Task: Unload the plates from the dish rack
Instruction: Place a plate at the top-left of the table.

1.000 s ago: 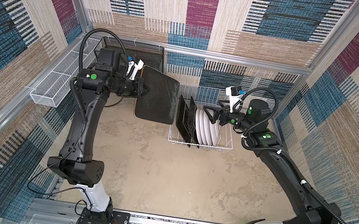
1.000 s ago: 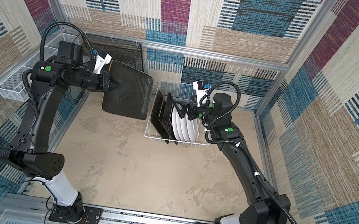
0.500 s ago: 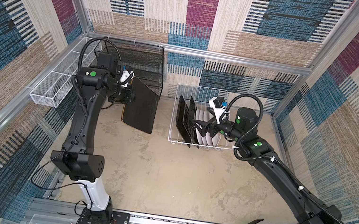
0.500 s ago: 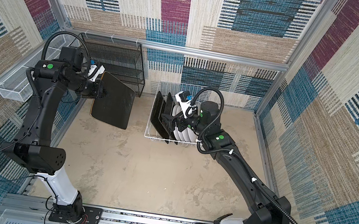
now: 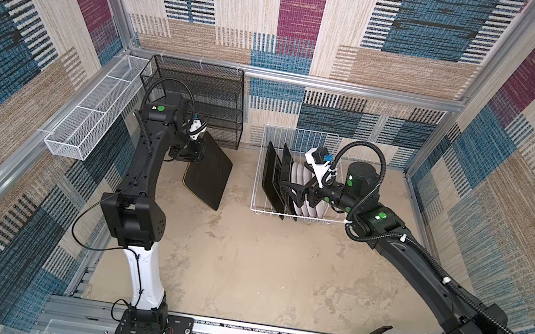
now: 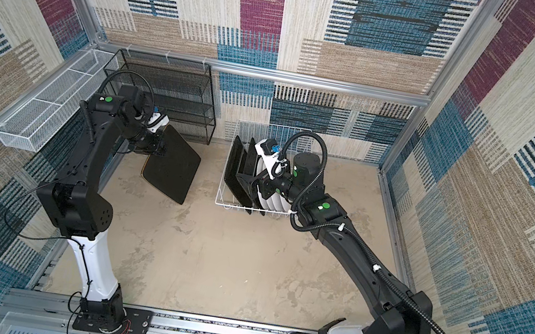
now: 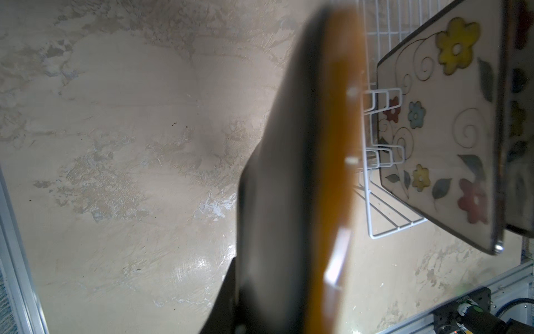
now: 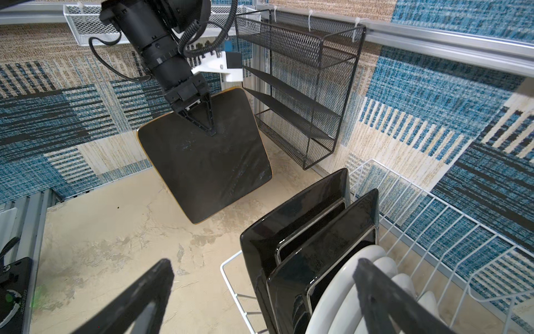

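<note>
**Position.** The left end effector [image 5: 194,154] is clenched on one edge of a square plate [image 5: 207,176]. The plate hangs tilted, black back up, over the worktop [image 5: 259,267], left of the dish rack [image 5: 300,138] and clear of it. Whether its low corner touches the worktop cannot be told. The right end effector [image 5: 293,193] is released, with its jaws wide apart over the rack. The rack holds two upright square plates [image 5: 273,176] at its left end and a row of round plates [image 5: 296,175] just beside them.

**Risk 1: edge grip.** The held plate is pinched near one edge, so most of its weight hangs beyond the fingers [image 8: 202,118]. It could pivot or slide in the grip.

**Risk 2: set-down.** At this tilt the low corner would meet the worktop first. If let go from there, the plate would likely slap flat, and it could chip or skid.

**Risk 3: wrong pick.** In the right wrist view one finger sits over the round plates and the other outside the rack's left end. Closing from this position would likely take in several plates or squeeze the row together.

**Risk 4: rack movement.** The rack is thin wire and looks light. A plate caught on its tines [image 7: 381,101] could drag or tip it.

**Risk 5: neighbours.** The black mesh shelf unit [image 5: 203,101] stands just beyond the held plate. A wide swing could strike it.
</note>
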Robot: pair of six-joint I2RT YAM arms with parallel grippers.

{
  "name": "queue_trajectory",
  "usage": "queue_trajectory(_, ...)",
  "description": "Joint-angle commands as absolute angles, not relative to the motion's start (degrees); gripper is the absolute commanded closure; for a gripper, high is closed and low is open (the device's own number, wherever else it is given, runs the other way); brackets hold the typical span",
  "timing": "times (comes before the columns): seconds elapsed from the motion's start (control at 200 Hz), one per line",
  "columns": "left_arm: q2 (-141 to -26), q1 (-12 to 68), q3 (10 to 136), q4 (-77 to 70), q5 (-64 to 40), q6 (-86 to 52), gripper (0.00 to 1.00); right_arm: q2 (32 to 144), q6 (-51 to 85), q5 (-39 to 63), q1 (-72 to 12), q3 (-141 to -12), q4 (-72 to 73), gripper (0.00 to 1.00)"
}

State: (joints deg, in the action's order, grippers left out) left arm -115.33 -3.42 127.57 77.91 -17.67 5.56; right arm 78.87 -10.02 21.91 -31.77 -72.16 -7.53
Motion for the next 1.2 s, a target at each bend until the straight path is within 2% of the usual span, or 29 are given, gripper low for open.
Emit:
queue_trajectory(0.0, -117.4, -4.7, 128.9, 76.0, -21.6, 7.3, 1.0, 78.8, -9.1, 21.4, -31.9, -72.6, -7.7, 0.0)
queue_trajectory(0.741, -124.8, -11.8, 118.7, 68.1, -34.5, 9.4, 1.0, 79.4, -5.9, 23.8, -31.9, -73.5, -7.5, 0.0)
queue_trajectory(0.987, -128.3, -13.2, 118.7, 68.1, -32.2, 10.1, 1.0, 78.9, -9.3, 22.8, -31.9, -73.9, -10.6, 0.0)
queue_trajectory(1.197, -131.3, -13.7, 118.9, 68.1, -30.9, 10.4, 1.0, 79.8, -10.1, 26.1, -31.9, -73.0, -12.5, 0.0)
